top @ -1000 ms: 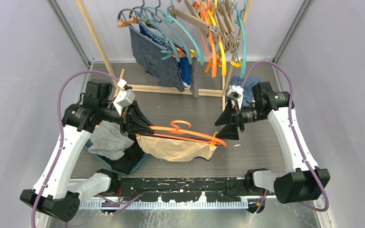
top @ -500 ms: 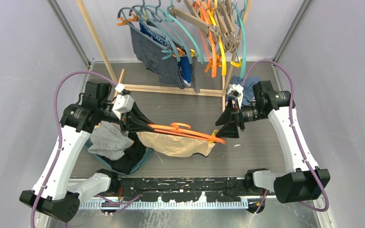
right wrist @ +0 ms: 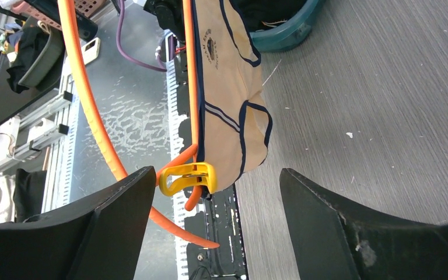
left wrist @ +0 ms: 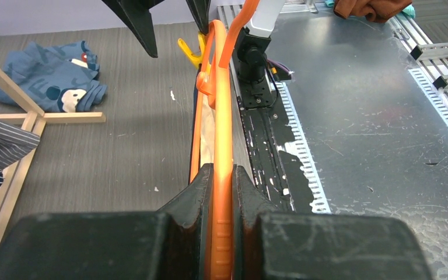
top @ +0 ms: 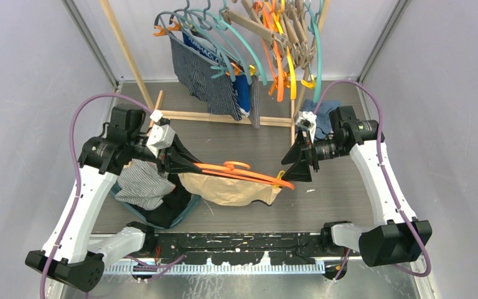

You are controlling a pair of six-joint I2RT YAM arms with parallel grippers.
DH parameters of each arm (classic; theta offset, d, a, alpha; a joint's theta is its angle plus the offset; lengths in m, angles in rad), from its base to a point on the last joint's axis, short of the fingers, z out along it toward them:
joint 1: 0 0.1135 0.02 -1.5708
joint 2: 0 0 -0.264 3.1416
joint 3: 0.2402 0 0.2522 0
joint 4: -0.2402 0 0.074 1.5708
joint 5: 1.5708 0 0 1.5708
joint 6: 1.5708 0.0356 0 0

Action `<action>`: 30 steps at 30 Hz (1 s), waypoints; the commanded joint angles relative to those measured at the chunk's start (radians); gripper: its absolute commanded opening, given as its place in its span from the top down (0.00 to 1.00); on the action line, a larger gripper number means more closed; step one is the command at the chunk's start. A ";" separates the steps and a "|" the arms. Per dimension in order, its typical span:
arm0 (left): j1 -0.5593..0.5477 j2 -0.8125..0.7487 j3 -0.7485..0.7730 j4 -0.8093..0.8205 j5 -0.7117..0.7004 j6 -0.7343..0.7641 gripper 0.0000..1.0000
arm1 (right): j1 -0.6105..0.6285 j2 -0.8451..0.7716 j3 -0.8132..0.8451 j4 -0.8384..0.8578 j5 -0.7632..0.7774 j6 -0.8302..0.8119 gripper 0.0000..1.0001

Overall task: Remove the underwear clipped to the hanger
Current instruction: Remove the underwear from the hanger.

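Gripping orange hanger (left wrist: pixel 221 116): left gripper (left wrist: pixel 219 175), clamped. Right gripper (right wrist: pixel 217 172): spread wide, aimed at yellow clip (right wrist: pixel 186 178) on beige underwear (right wrist: pixel 233 87). Risk: off-centre closure pinches fabric.

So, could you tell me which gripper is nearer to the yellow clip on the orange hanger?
Right. The right gripper is open, with its fingertips right at the yellow clip. The left gripper is clamped on the opposite end of the orange hanger, a full hanger length away.
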 commanded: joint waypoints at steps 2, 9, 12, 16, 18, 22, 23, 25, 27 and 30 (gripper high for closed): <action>0.007 -0.011 0.001 0.083 0.010 0.034 1.00 | 0.036 -0.013 -0.006 0.010 -0.016 0.009 0.16; 0.006 -0.005 0.006 0.093 0.006 0.033 1.00 | 0.055 0.005 -0.020 0.001 0.001 -0.019 0.27; 0.007 -0.007 0.004 0.093 -0.002 0.035 1.00 | 0.055 0.028 -0.003 -0.018 0.021 -0.037 0.31; 0.006 -0.014 -0.003 0.094 -0.013 0.040 1.00 | 0.055 0.049 0.020 -0.043 0.026 -0.053 0.35; 0.006 -0.015 -0.004 0.092 -0.018 0.045 1.00 | 0.055 0.055 0.036 -0.049 0.030 -0.053 0.40; 0.006 -0.011 -0.007 0.106 -0.018 0.050 1.00 | 0.054 0.059 0.078 -0.058 0.050 -0.049 0.48; 0.006 -0.009 -0.010 0.112 -0.016 0.048 1.00 | 0.053 0.059 0.090 -0.059 0.056 -0.045 0.50; 0.007 -0.003 -0.017 0.138 -0.011 0.033 1.00 | 0.051 0.058 0.118 -0.059 0.076 -0.033 0.53; 0.005 0.004 -0.023 0.180 0.001 -0.002 1.00 | 0.049 0.056 0.146 -0.059 0.100 -0.021 0.57; -0.002 0.015 -0.020 0.266 0.010 -0.079 1.00 | 0.046 0.048 0.179 -0.050 0.130 0.001 0.63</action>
